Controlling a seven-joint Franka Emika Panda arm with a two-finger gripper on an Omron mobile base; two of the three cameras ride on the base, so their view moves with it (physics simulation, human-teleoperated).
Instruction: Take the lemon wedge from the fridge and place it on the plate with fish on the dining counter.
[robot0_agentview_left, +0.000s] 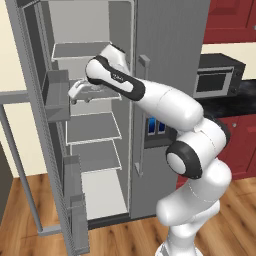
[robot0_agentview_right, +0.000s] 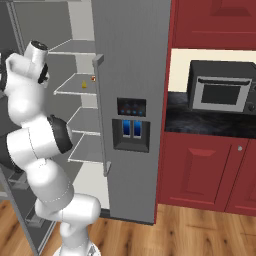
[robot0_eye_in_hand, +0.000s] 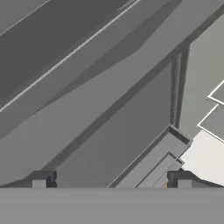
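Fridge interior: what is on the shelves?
In the open fridge, the lemon wedge sits on a middle shelf beside a small red item. Other visible shelves look bare; the arm covers part of the interior.

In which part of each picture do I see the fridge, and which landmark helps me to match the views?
Left base view: the fridge fills the left and centre, with its left side open.
Right base view: its closed door stands in the centre, the open shelves at the left.
Hand view: its grey surfaces up close.
Shared landmark: the blue-lit dispenser panel, in both base views.
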